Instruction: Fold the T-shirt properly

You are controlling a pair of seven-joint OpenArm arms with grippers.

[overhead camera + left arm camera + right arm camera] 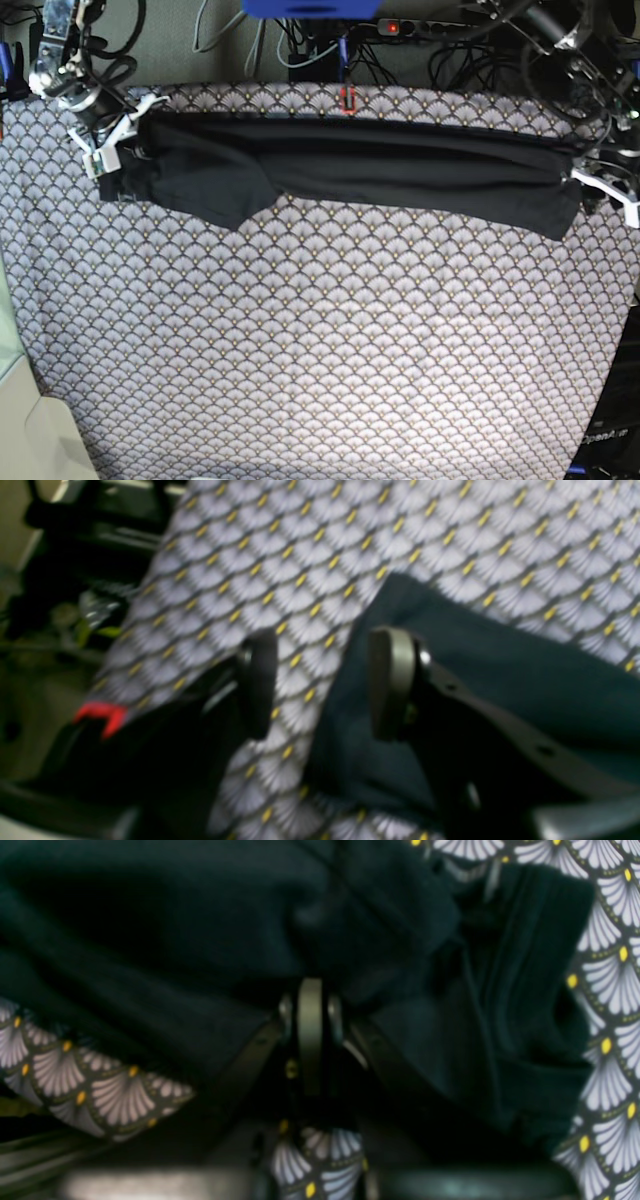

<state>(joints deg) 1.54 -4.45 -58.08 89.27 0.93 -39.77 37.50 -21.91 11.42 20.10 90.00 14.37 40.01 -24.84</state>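
The black T-shirt (400, 165) lies stretched into a long narrow band across the back of the table, with a flap hanging toward the front near its left end. At that left end my right gripper (108, 150) holds it. In the right wrist view the fingers (310, 1010) are pressed together with the dark cloth (150, 940) bunched at their tips. My left gripper (605, 190) is at the shirt's right end. Its jaws (325, 685) stand open, with the shirt's edge (500, 680) lying under and beside one finger (392, 685), not pinched.
The grey scallop-print tablecloth (320, 340) covers the table. Cables and a power strip (390, 27) crowd the space behind the back edge. A small red mark (347, 98) sits at the cloth's back edge. A white object (50, 440) stands at the front left corner.
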